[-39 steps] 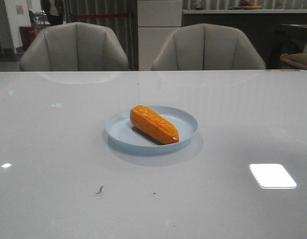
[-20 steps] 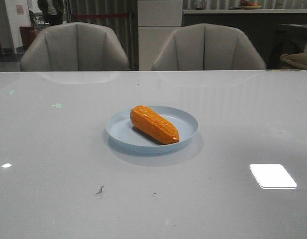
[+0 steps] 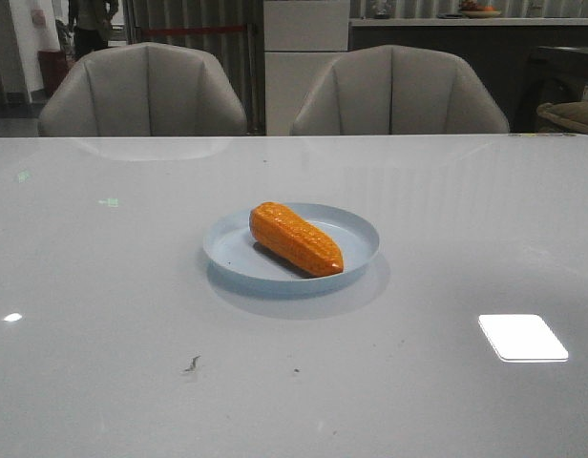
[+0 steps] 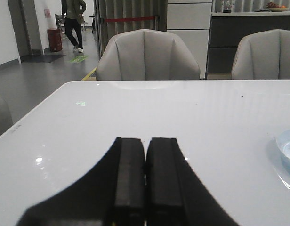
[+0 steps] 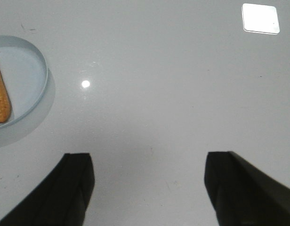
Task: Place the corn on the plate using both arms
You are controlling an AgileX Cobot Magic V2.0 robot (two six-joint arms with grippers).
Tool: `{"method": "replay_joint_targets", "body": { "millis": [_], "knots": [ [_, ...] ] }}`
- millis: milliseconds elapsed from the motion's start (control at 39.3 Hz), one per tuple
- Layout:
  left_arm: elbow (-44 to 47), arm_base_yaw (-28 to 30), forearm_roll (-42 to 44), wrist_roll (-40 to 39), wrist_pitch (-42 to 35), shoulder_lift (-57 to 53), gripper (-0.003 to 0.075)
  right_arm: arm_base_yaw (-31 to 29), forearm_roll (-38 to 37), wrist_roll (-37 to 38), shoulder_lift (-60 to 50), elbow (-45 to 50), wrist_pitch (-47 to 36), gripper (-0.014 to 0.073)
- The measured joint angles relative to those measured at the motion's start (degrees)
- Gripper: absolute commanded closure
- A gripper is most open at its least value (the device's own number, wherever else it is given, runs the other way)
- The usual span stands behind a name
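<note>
Left arm: the black left tool [image 4: 145,162] is held low over the glossy white desk [image 3: 447,239], pointing across it toward the far edge; its two flat fingers [image 4: 129,179] are pressed together with nothing between them. Right arm: the black right tool [image 5: 147,181] looks down on bare desk, its two fingers [image 5: 74,181] spread wide apart and holding nothing. Neither tool appears in the front view.

Desk surface: reflective, with a bright rectangular light reflection [image 3: 522,337] toward the near right and a small dark mark [image 3: 191,364] near the front. Two grey padded armchairs [image 3: 143,91] stand behind the far edge. Behind them are a pale cabinet [image 3: 304,57] and a dark counter. In the left wrist view a person [image 4: 73,21] walks in the corridor, beside a red bin [image 4: 54,40].

The round, shallow, pale blue plate [image 3: 356,229] sits at mid-desk. The orange toy corn cob with bumpy kernel rows [image 3: 295,239] lies flat inside it, set diagonally, well apart from both tools
</note>
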Motion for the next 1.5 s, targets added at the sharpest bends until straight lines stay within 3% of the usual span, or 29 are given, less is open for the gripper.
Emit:
{"method": "replay_joint_targets", "body": {
  "millis": [102,178,382,509,814,993,1501],
  "knots": [
    [0.0,0.0,0.0,0.0,0.0,0.0,0.0627,0.0,0.42,0.0,-4.43,4.09,-3.1,0.0054],
    [0.0,0.0,0.0,0.0,0.0,0.0,0.0627,0.0,2.09,0.0,-9.35,8.69,-7.63,0.0148],
    [0.0,0.0,0.0,0.0,0.0,0.0,0.0627,0.0,7.48,0.0,-24.14,22.43,-21.89,0.0543],
    [0.0,0.0,0.0,0.0,0.0,0.0,0.0627,0.0,8.45,0.0,-35.74,30.92,-28.35,0.0529],
    [0.0,0.0,0.0,0.0,0.0,0.0,0.0627,0.0,8.8,0.0,-54.52,42.93,-29.96,0.0529],
    [0.0,0.0,0.0,0.0,0.04,0.0,0.0627,0.0,8.93,0.0,-55.63,51.32,-32.21,0.0529],
    [0.0,0.0,0.0,0.0,0.04,0.0,0.0627,0.0,8.96,0.0,-55.63,51.58,-33.32,0.0529]
  ]
}}
